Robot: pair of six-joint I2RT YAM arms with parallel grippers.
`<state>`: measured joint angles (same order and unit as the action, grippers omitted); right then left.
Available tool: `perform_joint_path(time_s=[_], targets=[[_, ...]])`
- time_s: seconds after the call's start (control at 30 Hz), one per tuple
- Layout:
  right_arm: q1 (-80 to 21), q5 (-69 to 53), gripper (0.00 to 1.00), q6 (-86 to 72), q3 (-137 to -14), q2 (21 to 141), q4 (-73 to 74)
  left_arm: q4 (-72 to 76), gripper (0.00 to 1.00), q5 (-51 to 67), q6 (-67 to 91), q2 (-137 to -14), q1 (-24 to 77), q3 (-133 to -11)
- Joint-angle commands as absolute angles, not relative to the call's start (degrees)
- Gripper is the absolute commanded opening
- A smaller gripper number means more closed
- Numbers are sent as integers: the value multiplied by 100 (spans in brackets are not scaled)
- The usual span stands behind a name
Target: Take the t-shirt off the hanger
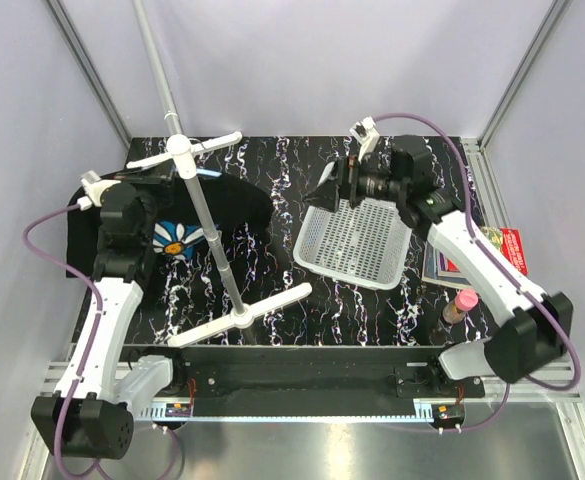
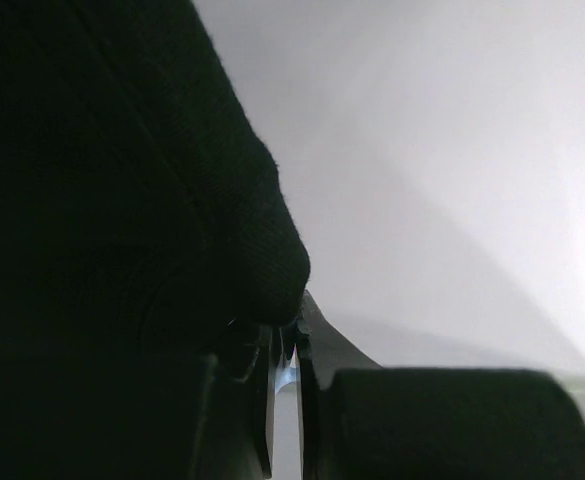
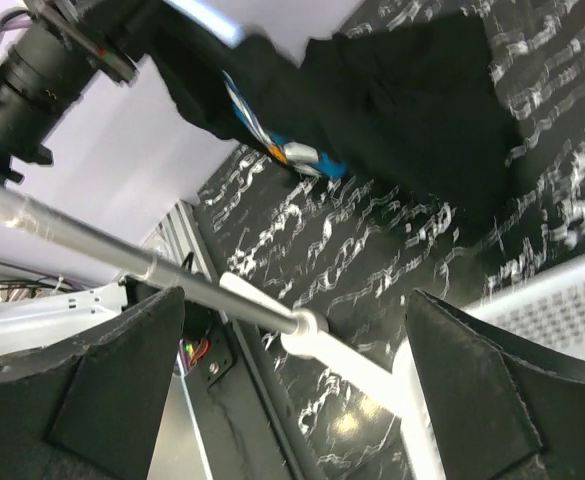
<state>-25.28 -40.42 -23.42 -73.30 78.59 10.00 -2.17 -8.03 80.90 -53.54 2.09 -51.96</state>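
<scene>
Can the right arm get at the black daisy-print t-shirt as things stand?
Probably, but not straight. The open right gripper hovers near the white mesh basket, and the tall grey pole stand slants across between it and the black daisy-print t-shirt, which the left gripper is shut on.

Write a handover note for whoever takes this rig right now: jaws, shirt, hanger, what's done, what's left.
Left gripper: jaws shut on the black daisy-print cloth t-shirt, on the left of the black marbled table.
Right gripper: jaws open, empty, by the white mesh plastic basket.
Thin light-blue curved hanger: pokes from the shirt's edge, apparently inside it.
Done: shirt gripped. Left: pull the hanger free.
</scene>
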Motion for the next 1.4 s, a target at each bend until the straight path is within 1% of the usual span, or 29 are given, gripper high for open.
perform_joint_path(time_s=[0.0, 0.13, 0.27, 0.43, 0.5, 0.57, 0.67, 0.77, 0.8, 0.87, 0.93, 1.0, 1.03, 1.07, 1.1, 1.13, 1.17, 1.2, 1.23, 1.33, 1.37], targets=[[-2575, -4692, 97, -2083, -7989, 8480, 326, 545, 0, -36, 7901, -5335, 465, -5221], [-2619, -5141, 97, -2232, -8165, 8938, -446, 589, 0, 403, 7972, -5335, 632, -5107], [-2856, -5387, 100, -1996, -8191, 9298, -668, 808, 0, 729, 8156, -5300, 756, -4905], [-3058, -5510, 100, -1618, -7963, 9483, -808, 932, 0, 1054, 8226, -5274, 826, -4860], [-3155, -5502, 99, -1556, -7832, 9527, -905, 993, 0, 1160, 8270, -5247, 826, -4852], [-3199, -5493, 96, -1407, -7805, 9571, -958, 1045, 0, 1301, 8349, -5230, 826, -4834], [-3383, -5371, 93, -1266, -7700, 9598, -1089, 1326, 0, 1266, 8559, -5116, 826, -4624], [-3480, -5037, 85, -1239, -7585, 9633, -1300, 1433, 0, 1301, 8657, -5080, 826, -4570], [-3489, -4949, 80, -1265, -7533, 9633, -1431, 1424, 0, 1309, 8640, -5089, 826, -4596], [-3507, -4895, 75, -1362, -7497, 9668, -1590, 1459, 0, 1327, 8727, -5054, 835, -4571], [-3516, -4931, 63, -1423, -7497, 9711, -1775, 1581, 0, 1301, 8859, -5010, 826, -4457], [-3524, -4948, 52, -1468, -7514, 9764, -1898, 1731, 0, 1292, 9008, -5010, 826, -4447], [-3524, -4948, 39, -1485, -7541, 9817, -1916, 1740, 0, 1309, 9044, -5010, 826, -4465], [-3533, -4948, 33, -1494, -7576, 9843, -1916, 1714, 0, 1318, 9009, -5010, 826, -4526], [-3533, -4948, 23, -1520, -7654, 9870, -1907, 1636, 0, 1318, 8957, -4992, 826, -4579], [-3533, -4966, 7, -1529, -7699, 9896, -1899, 1391, 0, 1292, 8834, -4966, 826, -4623], [-3542, -4957, 0, -1538, -7760, 9896, -1890, 1276, 3, 1257, 8763, -4870, 826, -4632], [-3533, -4931, 0, -1555, -7787, 9896, -1890, 1170, 10, 1187, 8702, -4800, 826, -4606], [-3533, -4913, 0, -1590, -7813, 9896, -1872, 1021, 26, 1160, 8684, -4721, 809, -4545], [-3542, -4739, 0, -1591, -7927, 9888, -1706, 1185, 37, 1248, 8745, -4281, 634, -4018], [-3542, -4703, 0, -1608, -7954, 9888, -1653, 1204, 43, 1274, 8710, -4176, 589, -3904]])
